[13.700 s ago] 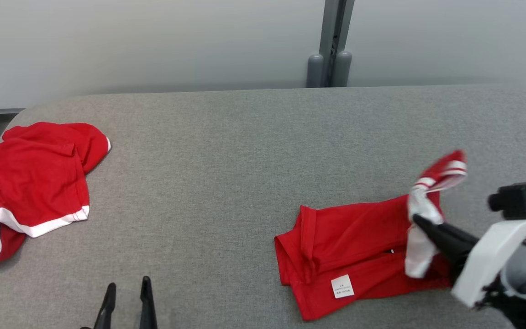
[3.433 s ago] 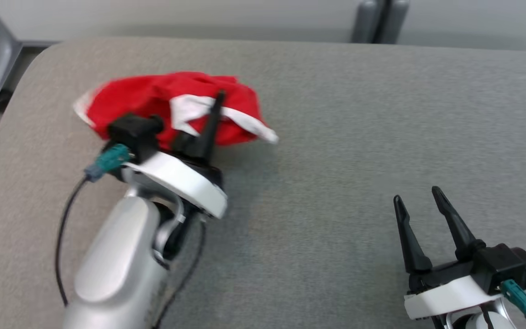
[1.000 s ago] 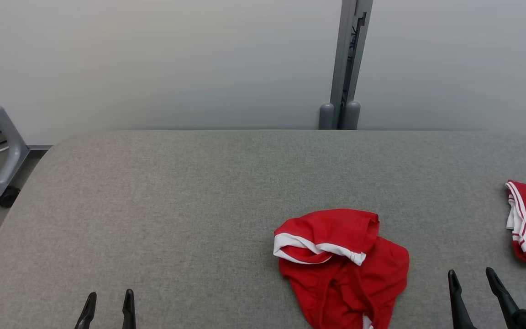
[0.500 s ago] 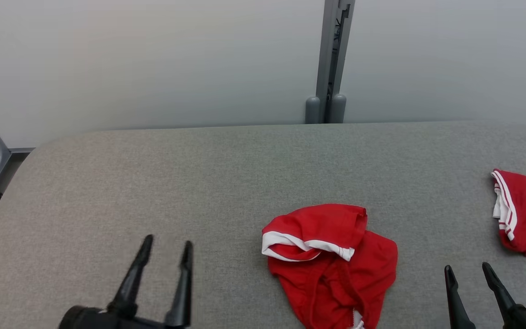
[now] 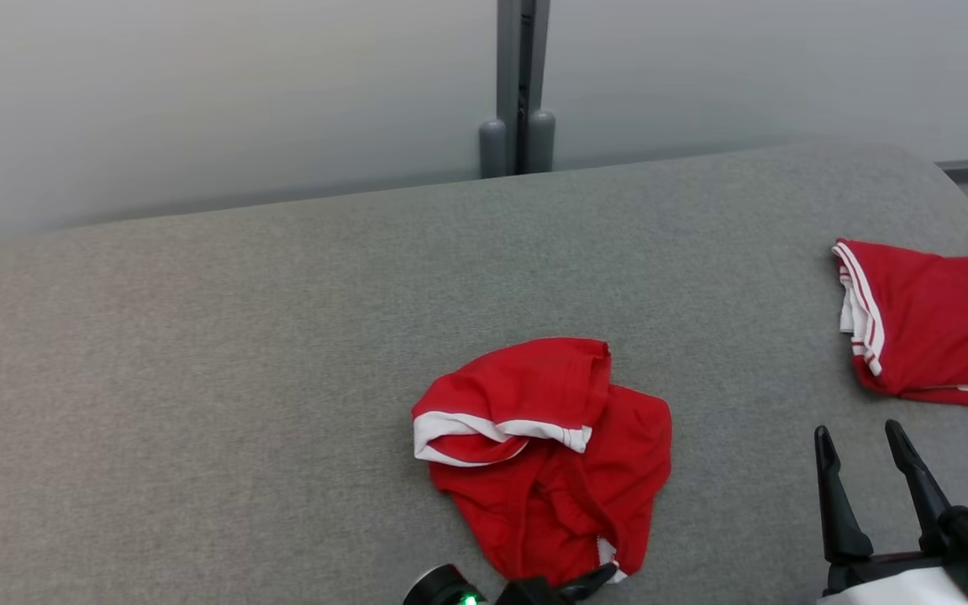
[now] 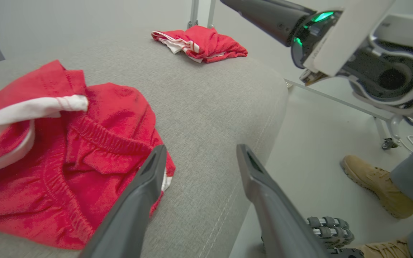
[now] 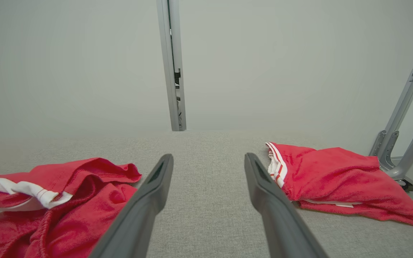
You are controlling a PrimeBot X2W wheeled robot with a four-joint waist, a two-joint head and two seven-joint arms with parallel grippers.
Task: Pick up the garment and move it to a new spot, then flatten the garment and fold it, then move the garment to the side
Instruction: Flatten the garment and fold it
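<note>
A crumpled red garment [image 5: 543, 454] with a white trim band lies at the near middle of the grey padded table [image 5: 198, 336]. In the left wrist view my left gripper [image 6: 201, 148] stands open at the garment's [image 6: 66, 161] near corner by the table's front edge, its left finger over the cloth's hem and nothing between the fingers. One left fingertip [image 5: 603, 576] shows at the head view's bottom edge, against the garment's hem. To the garment's right my right gripper [image 5: 856, 430] hangs open and empty. The right wrist view has this gripper [image 7: 208, 157] between the crumpled garment [image 7: 59, 193] and another one.
A second red garment [image 5: 929, 323], folded, with white striped trim, lies near the table's right end. A grey post [image 5: 518, 84] stands behind the table. A person's tan boot [image 6: 375, 186] is on the floor beside the table's front edge.
The head camera has turned, shifting the whole picture left. My left gripper has swung from the lower left to the garment's near corner. The garment lies as before.
</note>
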